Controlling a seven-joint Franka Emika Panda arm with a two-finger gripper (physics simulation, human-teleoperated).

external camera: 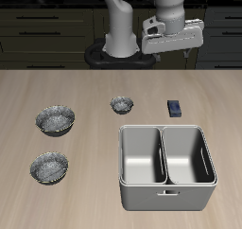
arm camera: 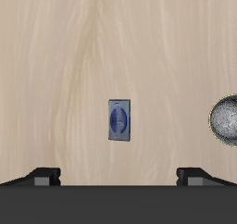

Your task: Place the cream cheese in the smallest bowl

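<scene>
The cream cheese [external camera: 175, 107] is a tiny dark blue-grey box lying flat on the wooden table, behind the steel tray. It also shows in the wrist view [arm camera: 118, 119]. The smallest bowl [external camera: 121, 104] is a small speckled silvery bowl standing beside it, a short gap away; its edge shows in the wrist view [arm camera: 225, 119]. My gripper [external camera: 173, 36] hangs high above the table, over the area behind the box. It is open and empty; its two fingertips [arm camera: 43, 175] show wide apart.
Two larger matching speckled bowls [external camera: 55, 119] [external camera: 48, 167] stand on the far side of the small bowl. A double-compartment steel tray [external camera: 165, 167] stands near the table's front edge, just in front of the box.
</scene>
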